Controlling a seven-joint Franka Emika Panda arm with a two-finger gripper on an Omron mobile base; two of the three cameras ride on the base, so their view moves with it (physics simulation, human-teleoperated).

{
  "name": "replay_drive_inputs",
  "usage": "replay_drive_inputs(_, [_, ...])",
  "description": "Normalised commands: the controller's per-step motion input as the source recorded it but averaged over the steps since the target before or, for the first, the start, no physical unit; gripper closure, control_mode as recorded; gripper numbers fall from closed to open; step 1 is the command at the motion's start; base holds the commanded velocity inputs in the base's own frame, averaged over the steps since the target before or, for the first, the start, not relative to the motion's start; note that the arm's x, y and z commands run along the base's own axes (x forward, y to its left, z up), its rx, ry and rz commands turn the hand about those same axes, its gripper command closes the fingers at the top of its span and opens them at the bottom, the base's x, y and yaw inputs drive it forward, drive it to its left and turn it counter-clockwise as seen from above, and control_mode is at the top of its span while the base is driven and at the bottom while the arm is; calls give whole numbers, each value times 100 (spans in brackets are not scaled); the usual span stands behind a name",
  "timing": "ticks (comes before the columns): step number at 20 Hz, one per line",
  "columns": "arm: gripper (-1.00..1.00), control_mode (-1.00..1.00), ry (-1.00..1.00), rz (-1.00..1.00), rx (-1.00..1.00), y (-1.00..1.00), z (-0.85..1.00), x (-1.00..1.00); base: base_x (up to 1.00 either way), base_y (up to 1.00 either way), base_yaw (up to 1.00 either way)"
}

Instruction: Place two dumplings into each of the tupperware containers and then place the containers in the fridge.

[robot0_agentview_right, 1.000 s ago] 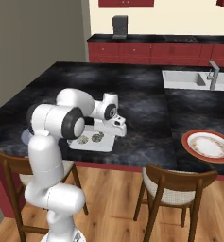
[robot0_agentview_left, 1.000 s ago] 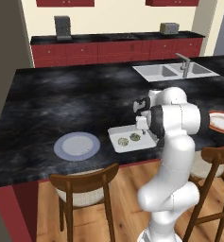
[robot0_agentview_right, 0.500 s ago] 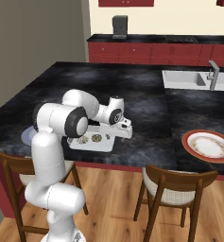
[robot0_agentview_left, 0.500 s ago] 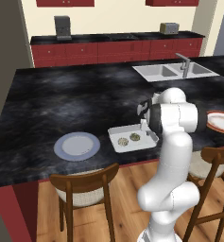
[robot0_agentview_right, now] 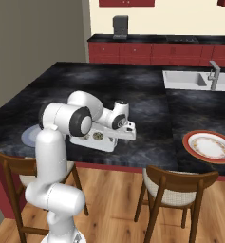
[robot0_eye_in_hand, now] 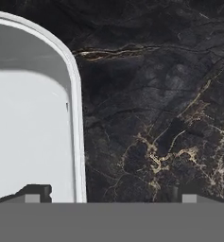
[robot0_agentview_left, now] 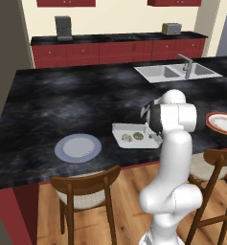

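A black marble worktop carries a round pale blue-grey plate near its front edge and a round red-rimmed plate well apart. A steel double sink with faucet sits farther back. Wooden chairs stand in front.

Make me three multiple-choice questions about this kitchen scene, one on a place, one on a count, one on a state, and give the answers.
1. Where does the red-rimmed plate sit?
A. Beside the blue-grey plate
B. On the counter to the arm's right, in front of the sink
C. Inside the sink

2. How many dumplings lie in the tupperware container?
A. None
B. Two
C. Four

3. How is the end effector?
A. Open, straddling the container's wall
B. Shut on a dumpling
C. Shut on the plate

Answers:
1 B: the red-rimmed plate lies on the counter in front of the sink.
2 B: two dumplings show in the tupperware container.
3 A: the end effector has one fingertip on each side of the wall.
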Motion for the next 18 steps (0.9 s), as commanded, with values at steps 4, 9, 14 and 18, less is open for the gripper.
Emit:
replay_drive_inputs(4, [-100,-100,0,5,0,4,0,0,0,0,0])
replay_drive_inputs(9, [100,-100,1,1,0,5,0,0,0,0,0])
replay_drive_inputs(14, [100,-100,0,0,0,0,0,0,0,0,0])
replay_drive_inputs(18, [100,-100,0,-3,0,3,21,0,0,0,0])
